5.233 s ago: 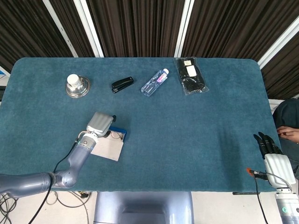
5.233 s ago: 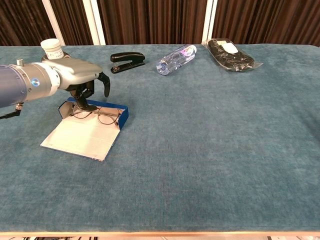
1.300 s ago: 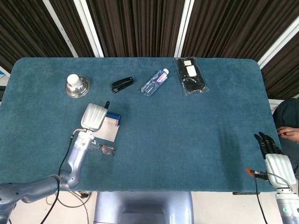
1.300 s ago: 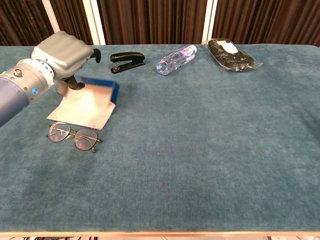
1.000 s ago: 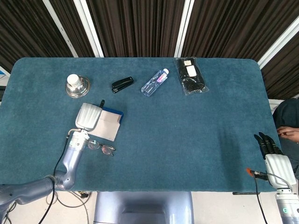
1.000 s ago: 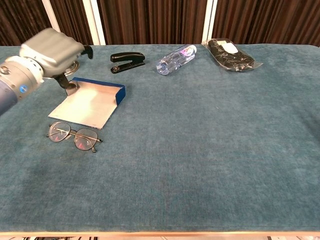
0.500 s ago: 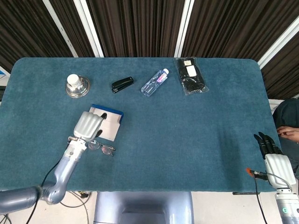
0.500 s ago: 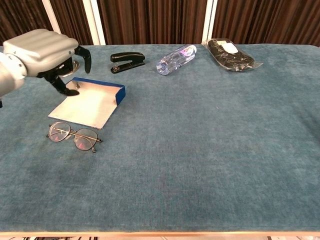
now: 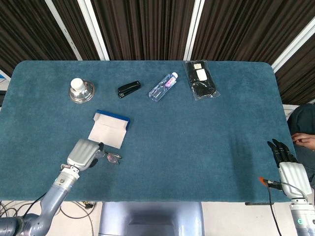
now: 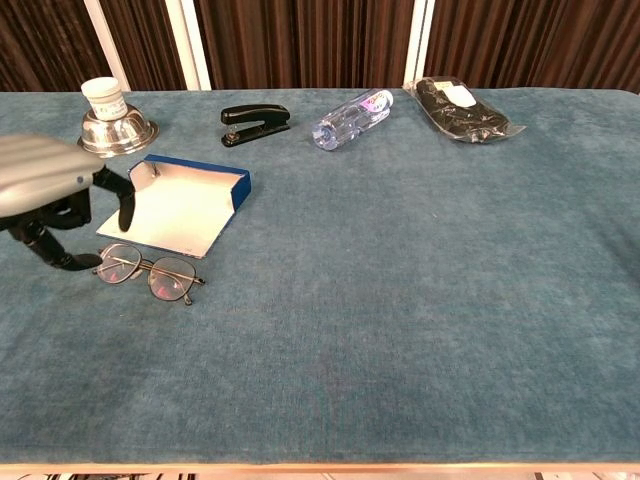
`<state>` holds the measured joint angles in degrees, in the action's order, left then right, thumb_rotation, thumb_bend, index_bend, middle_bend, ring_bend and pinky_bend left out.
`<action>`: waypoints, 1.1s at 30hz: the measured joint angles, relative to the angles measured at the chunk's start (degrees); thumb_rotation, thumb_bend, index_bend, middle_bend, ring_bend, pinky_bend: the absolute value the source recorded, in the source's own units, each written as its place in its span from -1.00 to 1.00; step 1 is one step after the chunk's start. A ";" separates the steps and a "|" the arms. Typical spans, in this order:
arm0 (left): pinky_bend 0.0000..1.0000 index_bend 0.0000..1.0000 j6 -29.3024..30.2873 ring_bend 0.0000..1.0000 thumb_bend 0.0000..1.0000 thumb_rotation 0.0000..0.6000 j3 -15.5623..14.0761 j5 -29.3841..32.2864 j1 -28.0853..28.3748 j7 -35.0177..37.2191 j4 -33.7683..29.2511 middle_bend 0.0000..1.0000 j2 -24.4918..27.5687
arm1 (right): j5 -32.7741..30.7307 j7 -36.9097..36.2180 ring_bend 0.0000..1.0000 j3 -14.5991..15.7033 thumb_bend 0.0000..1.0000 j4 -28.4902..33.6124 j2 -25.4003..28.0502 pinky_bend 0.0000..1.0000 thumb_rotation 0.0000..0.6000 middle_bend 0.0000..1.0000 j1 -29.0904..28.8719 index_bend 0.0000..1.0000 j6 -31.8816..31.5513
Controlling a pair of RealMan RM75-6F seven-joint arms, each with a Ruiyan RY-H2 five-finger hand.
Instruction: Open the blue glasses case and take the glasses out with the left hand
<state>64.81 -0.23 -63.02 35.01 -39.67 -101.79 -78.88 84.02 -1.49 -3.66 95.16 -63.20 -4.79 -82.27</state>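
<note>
The blue glasses case [image 9: 110,129] [image 10: 180,204] lies open and flat on the table, its pale lining up and its blue wall on the far side. The wire-rimmed glasses [image 9: 111,157] [image 10: 150,274] lie on the cloth just in front of the case. My left hand [image 9: 82,154] [image 10: 48,195] hovers over the glasses' left end with its fingers apart and curved downward, holding nothing. My right hand [image 9: 286,163] rests at the table's near right edge, its dark fingers stretched out straight and empty; the chest view does not show it.
Along the far side stand a metal bowl with a white jar [image 9: 81,91] [image 10: 116,122], a black stapler [image 9: 129,89] [image 10: 255,124], a lying water bottle [image 9: 163,86] [image 10: 351,118] and a black bagged item [image 9: 201,79] [image 10: 463,107]. The teal table [image 9: 206,147] ends near my right hand.
My left hand has drawn back from the case towards the table's near edge and now hangs beside the glasses. Case and glasses have not moved in the last half second.
</note>
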 measured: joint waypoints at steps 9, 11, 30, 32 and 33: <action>1.00 -0.08 -0.66 0.94 -0.42 1.00 0.65 2.11 0.17 -0.68 3.07 1.00 -3.39 | 0.05 -0.18 -1.00 0.02 -0.72 0.02 0.04 -0.54 1.00 -1.00 0.01 -1.00 -0.01; 1.00 -0.07 -0.71 0.94 -0.40 1.00 0.81 2.49 0.30 -1.10 3.85 1.00 -4.20 | 0.01 -0.26 -1.00 0.01 -0.72 0.05 0.07 -0.54 1.00 -1.00 -0.01 -1.00 0.05; 1.00 0.00 -1.14 0.94 -0.33 1.00 3.11 6.08 1.88 -3.37 8.60 1.00 -10.19 | 0.18 -0.60 -1.00 0.12 -0.72 -0.03 0.11 -0.54 1.00 -1.00 0.05 -1.00 0.01; 1.00 0.01 -1.19 0.94 -0.33 1.00 3.24 6.23 2.08 -3.63 8.92 1.00 -10.59 | 0.15 -0.62 -1.00 0.11 -0.72 -0.01 0.11 -0.54 1.00 -1.00 0.05 -1.00 0.02; 1.00 0.02 -1.20 0.94 -0.33 1.00 3.28 6.29 2.16 -3.77 9.06 1.00 -10.75 | 0.14 -0.63 -1.00 0.10 -0.72 -0.01 0.12 -0.54 1.00 -1.00 0.05 -1.00 0.02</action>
<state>63.61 3.05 -56.73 37.17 -43.43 -92.73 -89.63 84.16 -2.13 -3.56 95.15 -63.08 -4.74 -82.25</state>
